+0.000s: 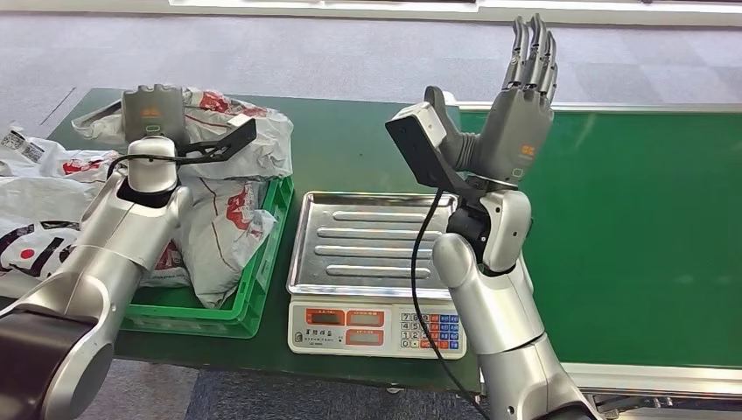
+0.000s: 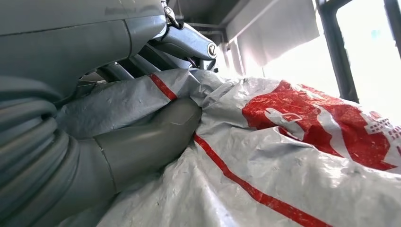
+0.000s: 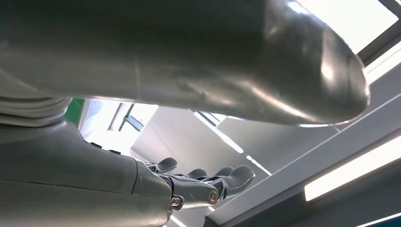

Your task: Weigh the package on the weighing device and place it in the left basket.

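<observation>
A: Far left, loose grey-and-red mailers off the basket. Then left hand over the green basket, clamped on the package (thumb and fingers pinching a fold of film, per wrist view).

B: Package location?

A: Up at the hand, above the heap of bagged parcels in the basket, not yet let go. Whether resting on the heap or hanging free: couldn't tell.

B: Handling?

A: Judged soft, light, crinkly poly bag, slippery; likely to sag and slide. Best taken by a bunched fold or edge, as here.

B: Middle, right?

A: Scale with bare steel tray just beside the basket. Right hand raised above the conveyor belt, fingers spread straight, holding nothing.
</observation>
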### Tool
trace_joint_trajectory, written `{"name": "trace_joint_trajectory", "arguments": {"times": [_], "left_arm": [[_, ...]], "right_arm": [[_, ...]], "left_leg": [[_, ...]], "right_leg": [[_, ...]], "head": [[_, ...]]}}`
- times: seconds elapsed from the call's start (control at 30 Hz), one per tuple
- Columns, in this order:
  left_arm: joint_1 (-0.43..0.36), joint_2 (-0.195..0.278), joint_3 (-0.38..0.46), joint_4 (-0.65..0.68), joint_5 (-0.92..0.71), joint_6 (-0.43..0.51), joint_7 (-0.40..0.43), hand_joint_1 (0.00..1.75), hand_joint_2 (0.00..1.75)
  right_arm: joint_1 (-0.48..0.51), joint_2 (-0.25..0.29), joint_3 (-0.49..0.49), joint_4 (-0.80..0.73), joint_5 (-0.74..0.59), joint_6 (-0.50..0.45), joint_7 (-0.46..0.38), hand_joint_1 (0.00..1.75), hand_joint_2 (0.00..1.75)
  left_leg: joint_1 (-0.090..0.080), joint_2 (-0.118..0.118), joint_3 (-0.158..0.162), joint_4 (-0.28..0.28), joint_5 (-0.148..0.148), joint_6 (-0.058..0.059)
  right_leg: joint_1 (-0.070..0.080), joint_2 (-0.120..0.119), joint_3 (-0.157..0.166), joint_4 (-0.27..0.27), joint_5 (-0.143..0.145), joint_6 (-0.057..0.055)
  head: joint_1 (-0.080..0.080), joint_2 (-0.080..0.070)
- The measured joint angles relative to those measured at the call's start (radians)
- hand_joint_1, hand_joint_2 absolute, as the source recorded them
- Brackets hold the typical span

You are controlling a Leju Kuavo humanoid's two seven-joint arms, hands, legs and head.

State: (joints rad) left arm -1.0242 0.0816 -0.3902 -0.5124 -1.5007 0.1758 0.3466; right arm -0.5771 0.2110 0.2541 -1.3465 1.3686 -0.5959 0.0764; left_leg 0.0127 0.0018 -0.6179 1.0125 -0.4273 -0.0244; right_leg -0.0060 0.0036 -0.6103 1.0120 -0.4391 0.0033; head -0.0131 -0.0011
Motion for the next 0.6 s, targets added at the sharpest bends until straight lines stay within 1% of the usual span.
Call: {"name": "trace_joint_trajectory", "arguments": {"times": [0.03, 0.1, 0.13, 0.27, 0.33, 0.37, 0.43, 0.5, 0.53, 0.57, 0.6], "left_arm": [[0.003, 0.000, 0.000, 0.015, 0.000, -0.004, 0.009, 0.26, 1.75], [0.007, 0.001, 0.000, 0.038, 0.000, -0.007, 0.028, 0.03, 1.75], [0.009, 0.002, 0.000, 0.047, 0.000, -0.009, 0.039, 0.00, 1.75], [0.011, 0.005, 0.000, 0.069, 0.000, -0.004, 0.093, 0.00, 1.75], [0.011, 0.006, 0.000, 0.073, 0.000, 0.018, 0.115, 0.00, 1.75], [0.012, 0.007, 0.000, 0.073, 0.000, 0.046, 0.127, 0.00, 1.75], [0.019, 0.008, 0.006, 0.058, 0.000, 0.148, 0.146, 0.00, 0.87], [0.029, 0.008, 0.025, 0.025, 0.001, 0.258, 0.134, 0.00, 0.00], [0.039, 0.006, 0.041, -0.002, 0.008, 0.315, 0.103, 0.00, 0.00], [0.053, 0.002, 0.062, -0.039, 0.026, 0.373, 0.050, 0.00, 0.00], [0.071, -0.006, 0.090, -0.089, 0.062, 0.431, -0.027, 0.00, 0.00]], "right_arm": [[0.000, 0.001, 0.000, 0.001, 0.000, 0.000, 0.000, 0.00, 0.00], [0.000, 0.001, 0.000, 0.002, 0.001, 0.000, 0.000, 0.00, 0.00], [0.000, 0.002, 0.000, 0.003, 0.001, 0.000, 0.000, 0.00, 0.00], [0.000, 0.002, 0.000, 0.003, 0.001, 0.003, 0.002, 0.00, 0.00], [0.000, 0.002, 0.000, 0.003, 0.001, 0.004, 0.004, 0.00, 0.00], [0.000, 0.002, 0.000, 0.003, 0.001, 0.004, 0.006, 0.00, 0.00], [0.002, 0.001, 0.000, 0.002, 0.002, 0.004, 0.011, 0.00, 0.00], [0.006, -0.001, 0.000, 0.002, 0.003, 0.004, 0.017, 0.00, 0.00], [0.009, -0.002, 0.000, 0.000, 0.003, 0.004, 0.019, 0.00, 0.00], [0.013, -0.004, 0.000, -0.002, 0.004, 0.003, 0.021, 0.00, 0.00], [0.018, -0.006, -0.001, -0.005, 0.003, 0.000, 0.022, 0.00, 0.00]], "left_leg": [[0.000, 0.000, 0.000, 0.000, 0.000, 0.000], [0.000, 0.000, 0.000, 0.000, 0.000, 0.000], [0.000, 0.000, 0.000, 0.000, 0.000, 0.000], [0.000, -0.001, 0.000, 0.000, 0.000, 0.000], [0.000, -0.001, 0.000, 0.000, 0.000, 0.000], [0.000, -0.001, 0.000, 0.000, 0.000, 0.000], [0.000, -0.001, 0.000, 0.000, 0.000, 0.000], [0.000, -0.001, 0.000, 0.000, 0.000, 0.000], [0.000, -0.001, 0.000, 0.000, 0.000, 0.000], [0.000, 0.000, 0.000, 0.000, 0.000, 0.000], [0.000, 0.000, 0.000, 0.000, 0.000, 0.000]], "right_leg": [[0.000, 0.000, 0.000, 0.000, 0.000, 0.000], [0.000, 0.000, 0.000, 0.000, 0.000, 0.000], [0.000, 0.000, 0.000, 0.000, 0.000, 0.000], [0.000, 0.000, 0.000, 0.000, 0.000, 0.000], [0.000, 0.000, -0.001, 0.000, 0.000, 0.000], [0.000, 0.000, -0.001, 0.000, 0.000, 0.000], [0.000, 0.000, -0.001, 0.000, 0.000, 0.000], [0.000, 0.000, -0.001, 0.000, 0.000, 0.000], [0.000, 0.000, -0.001, 0.000, 0.000, 0.000], [0.000, 0.000, -0.001, 0.000, 0.000, 0.000], [0.000, 0.000, -0.002, 0.000, 0.000, 0.000]], "head": [[0.000, 0.000], [0.000, 0.000], [0.000, 0.000], [0.000, 0.000], [0.000, 0.000], [0.000, 0.000], [0.000, 0.000], [0.000, 0.000], [0.000, 0.000], [0.000, 0.000], [0.000, 0.000]]}}
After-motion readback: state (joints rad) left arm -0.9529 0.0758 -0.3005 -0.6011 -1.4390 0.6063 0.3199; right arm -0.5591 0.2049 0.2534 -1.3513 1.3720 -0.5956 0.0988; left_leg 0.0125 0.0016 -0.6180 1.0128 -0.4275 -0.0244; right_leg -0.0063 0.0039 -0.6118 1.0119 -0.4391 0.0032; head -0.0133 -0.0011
